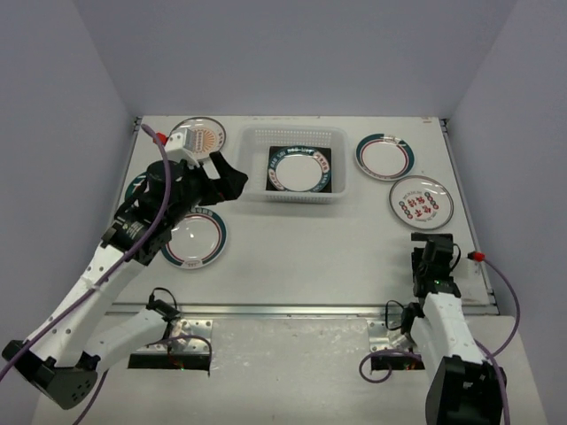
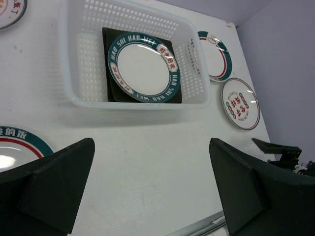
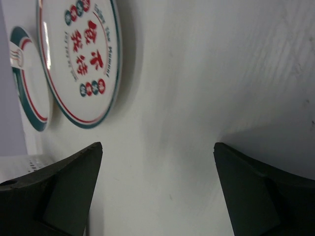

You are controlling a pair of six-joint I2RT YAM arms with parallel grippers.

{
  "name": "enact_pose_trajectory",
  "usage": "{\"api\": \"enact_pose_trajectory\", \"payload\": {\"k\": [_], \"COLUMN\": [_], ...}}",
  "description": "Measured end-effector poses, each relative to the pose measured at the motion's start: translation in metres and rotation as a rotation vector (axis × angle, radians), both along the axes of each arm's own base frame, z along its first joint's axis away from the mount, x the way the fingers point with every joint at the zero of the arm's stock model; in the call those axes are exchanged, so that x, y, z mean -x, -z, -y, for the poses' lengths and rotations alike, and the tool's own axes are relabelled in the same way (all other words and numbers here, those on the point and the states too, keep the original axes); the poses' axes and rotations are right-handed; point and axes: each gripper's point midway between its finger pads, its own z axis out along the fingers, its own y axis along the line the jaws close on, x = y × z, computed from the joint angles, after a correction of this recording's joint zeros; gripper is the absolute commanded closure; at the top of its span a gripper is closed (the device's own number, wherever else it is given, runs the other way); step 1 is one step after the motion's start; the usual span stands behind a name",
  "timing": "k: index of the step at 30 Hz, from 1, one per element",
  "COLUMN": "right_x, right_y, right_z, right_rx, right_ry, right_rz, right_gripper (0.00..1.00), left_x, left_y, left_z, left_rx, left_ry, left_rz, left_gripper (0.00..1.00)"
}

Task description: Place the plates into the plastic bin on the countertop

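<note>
The white lattice plastic bin [image 1: 297, 140] stands at the back middle of the countertop. In it a round teal-rimmed plate [image 1: 297, 168] lies on a dark square plate [image 1: 326, 183]. In the left wrist view, the bin [image 2: 74, 54] holds the round plate [image 2: 143, 66] on the square one [image 2: 110, 37]. My left gripper [image 1: 232, 180] is open and empty, just left of the bin; its jaws [image 2: 151, 147] stand wide over bare table. My right gripper [image 1: 431, 243] is open and empty [image 3: 157, 147], near a red-patterned plate [image 1: 421, 201].
Loose round plates: orange-patterned at back left [image 1: 197, 135], teal-rimmed under my left arm [image 1: 193, 237], one mostly hidden at far left [image 1: 137, 186], and a teal-and-red one right of the bin [image 1: 384, 156]. A metal rail [image 1: 292, 310] runs along the near edge.
</note>
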Motion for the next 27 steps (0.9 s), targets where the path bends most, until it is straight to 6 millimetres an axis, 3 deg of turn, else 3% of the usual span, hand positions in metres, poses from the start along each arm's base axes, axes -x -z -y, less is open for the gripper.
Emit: {"api": "enact_pose_trajectory", "payload": {"k": [3, 8, 13, 21, 27], "right_x": [-0.013, -0.038, -0.063, -0.084, -0.083], "right_y": [-0.001, -0.001, 0.002, 0.018, 0.023], "right_z": [0.014, 0.024, 0.033, 0.036, 0.033], "right_rx": [-0.020, -0.072, -0.149, -0.250, -0.271], "right_ry": [0.062, 0.085, 0.094, 0.082, 0.071], "right_rz": [0.061, 0.139, 0.169, 0.157, 0.147], "right_gripper": [0.07, 0.14, 0.37, 0.72, 1.00], "left_x": [0.021, 0.040, 0.041, 0.042, 0.041], "left_y": [0.003, 0.053, 0.074, 0.068, 0.068], "left_z": [-0.011, -0.026, -0.029, -0.034, -0.035], "left_rx": [-0.031, -0.126, -0.175, -0.181, -0.186], "left_ry": [0.028, 0.035, 0.039, 0.027, 0.018], "left_rz": [0.052, -0.010, -0.063, -0.036, -0.034], "left_gripper": [0.00, 0.00, 0.00, 0.00, 0.00]}}
